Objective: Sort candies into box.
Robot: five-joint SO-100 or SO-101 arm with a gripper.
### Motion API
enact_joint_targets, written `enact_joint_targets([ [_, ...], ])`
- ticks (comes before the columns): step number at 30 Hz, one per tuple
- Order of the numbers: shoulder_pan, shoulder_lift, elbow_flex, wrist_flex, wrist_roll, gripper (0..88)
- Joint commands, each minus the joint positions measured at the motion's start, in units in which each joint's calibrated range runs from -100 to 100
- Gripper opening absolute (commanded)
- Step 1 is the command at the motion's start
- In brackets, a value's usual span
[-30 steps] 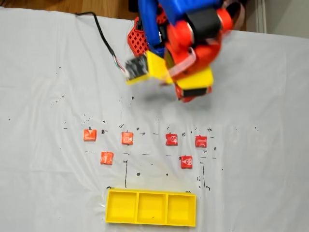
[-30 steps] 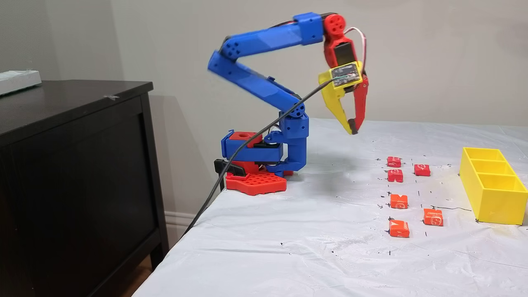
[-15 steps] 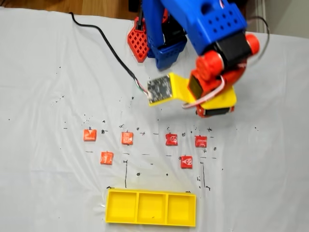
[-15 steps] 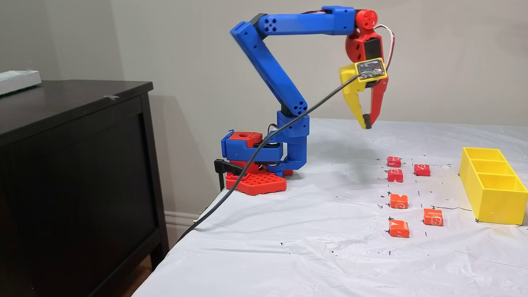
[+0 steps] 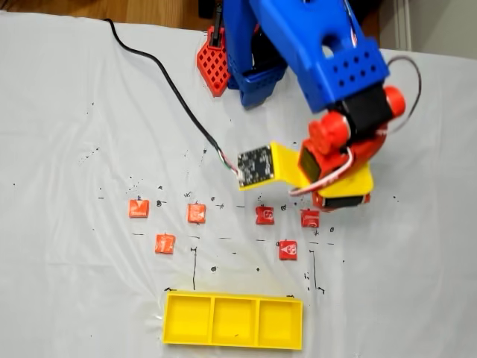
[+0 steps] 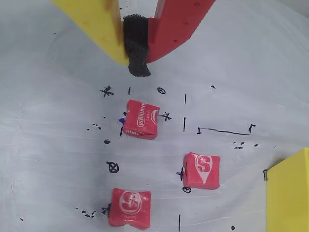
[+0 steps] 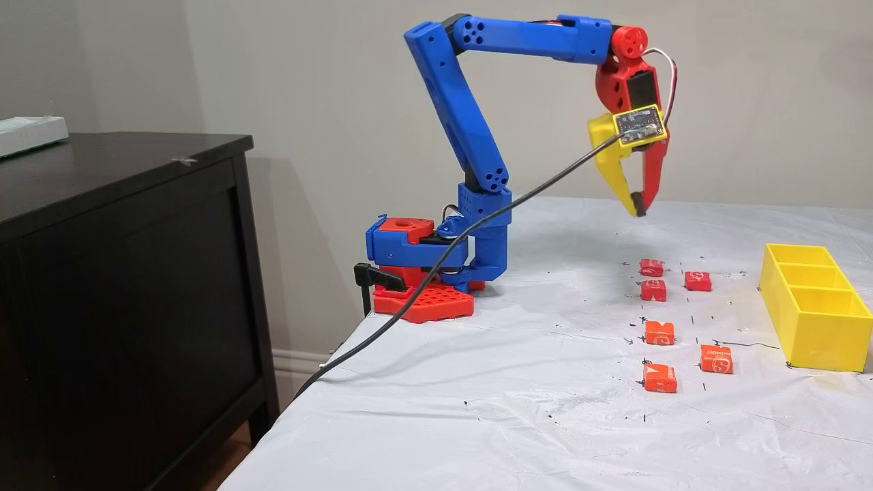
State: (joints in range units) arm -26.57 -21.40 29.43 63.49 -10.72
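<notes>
Red-wrapped candies all sit on the white sheet over the desk (image 5: 67,149); none is in the box (image 5: 232,321) yet. My read: this is the approach for the first pick, nothing grasped.

The fingers (image 7: 639,205) hang well above the sheet in the side fixed view, tips together, the dark foam pad (image 6: 135,48) pinched between the yellow and red halves with no gap and no candy in them. In the top-down fixed view the wrist sits over the right-hand cluster, just above the far-right candy (image 5: 310,218).

Count:
- candies: six. Top-down fixed view has four in a row — (image 5: 139,208), (image 5: 197,213), (image 5: 264,215) and the far-right one — plus two lower, (image 5: 165,243) and (image 5: 288,250).
- wrist view has three of them: (image 6: 141,119) nearest the tips, (image 6: 202,170), (image 6: 130,208).
- box: one yellow tray, three compartments, all bare, below the candies in the top-down view, well apart from the fingers.

Next move, as I judge it: spread the fingers, drop straight down over the nearest candy, square to its edges. Candy is small and flat, so the tips need to reach nearly to the sheet. Risks: snagging the loose sheet, nudging the neighbouring candy.
</notes>
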Motion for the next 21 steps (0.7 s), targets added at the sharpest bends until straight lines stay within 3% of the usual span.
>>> enact_joint_targets([
  [1, 0.03, 4.86, -7.35, -0.82, -0.29, 0.0],
  [21, 2.75, 11.57, -8.08, -6.31, 2.20, 0.1],
])
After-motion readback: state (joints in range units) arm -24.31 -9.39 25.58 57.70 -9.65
